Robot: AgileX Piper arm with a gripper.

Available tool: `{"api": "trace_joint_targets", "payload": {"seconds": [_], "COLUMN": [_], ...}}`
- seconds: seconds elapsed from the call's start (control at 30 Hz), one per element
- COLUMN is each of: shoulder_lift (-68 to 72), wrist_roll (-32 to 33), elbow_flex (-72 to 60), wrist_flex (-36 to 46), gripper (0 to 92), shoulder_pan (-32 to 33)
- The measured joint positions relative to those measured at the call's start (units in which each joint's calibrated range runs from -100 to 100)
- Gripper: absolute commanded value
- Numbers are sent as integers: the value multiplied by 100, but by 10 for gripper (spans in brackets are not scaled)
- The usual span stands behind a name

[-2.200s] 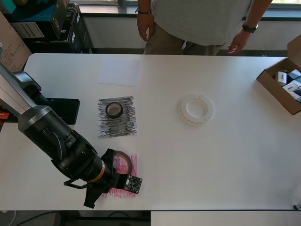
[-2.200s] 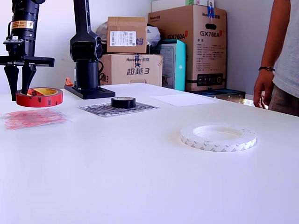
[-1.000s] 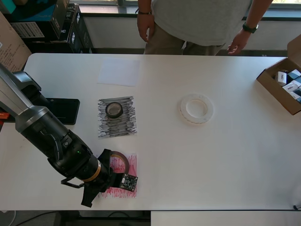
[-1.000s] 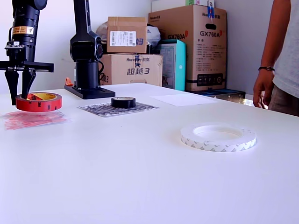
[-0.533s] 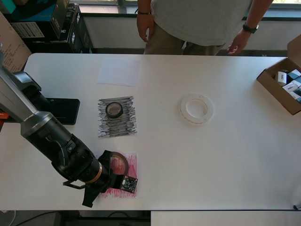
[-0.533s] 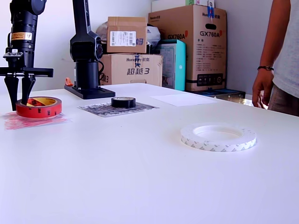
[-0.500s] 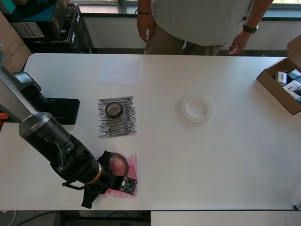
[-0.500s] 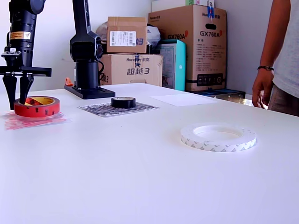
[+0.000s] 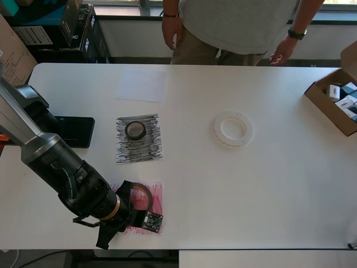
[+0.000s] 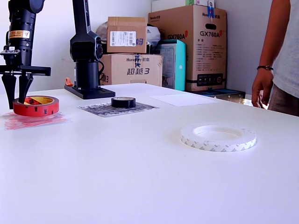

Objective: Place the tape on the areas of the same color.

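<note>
Now the gripper (image 10: pixel 17 95) straddled the red tape (image 10: pixel 36 106) on the red patch (image 10: pixel 32 120), lower left; grip unclear; next, let go and lift.

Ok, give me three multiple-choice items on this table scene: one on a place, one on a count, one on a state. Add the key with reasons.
1. Where does the black tape roll lie?
A. on the black scribbled patch
B. on the plain white sheet
C. in the cardboard box

2. How many tape rolls sit on the table?
A. two
B. three
C. four

3. What is the state of the white tape roll?
A. held by the end effector
B. standing on edge
C. lying flat on bare tabletop

Key: 1 A, the overhead view shows it on the scribbles. 2 B, black, white and the red tape roll beside the end effector on the red scribbled patch. 3 C, it rests flat, off every patch.
</note>
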Motion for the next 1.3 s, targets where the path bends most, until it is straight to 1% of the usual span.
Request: {"api": "trace_joint_targets", "payload": {"seconds": [0.33,0.4,0.47,0.5,0.63,0.7,0.77,0.8,1.3], "shoulder_lift": [0,0,0,0,0,0,0,0,-87], "wrist_roll": [-9,-9,-9,-9,42,77,77,77,77], "elbow_flex": [-104,-115,-115,-115,-115,-115,-115,-115,-131], "wrist_flex": [-9,-23,5,5,8,-7,-7,-7,13], "gripper": [3,26,91,138,361,455,521,539,543], "shoulder_pan": [-76,-76,-76,-76,-76,-76,-76,-76,-76]}}
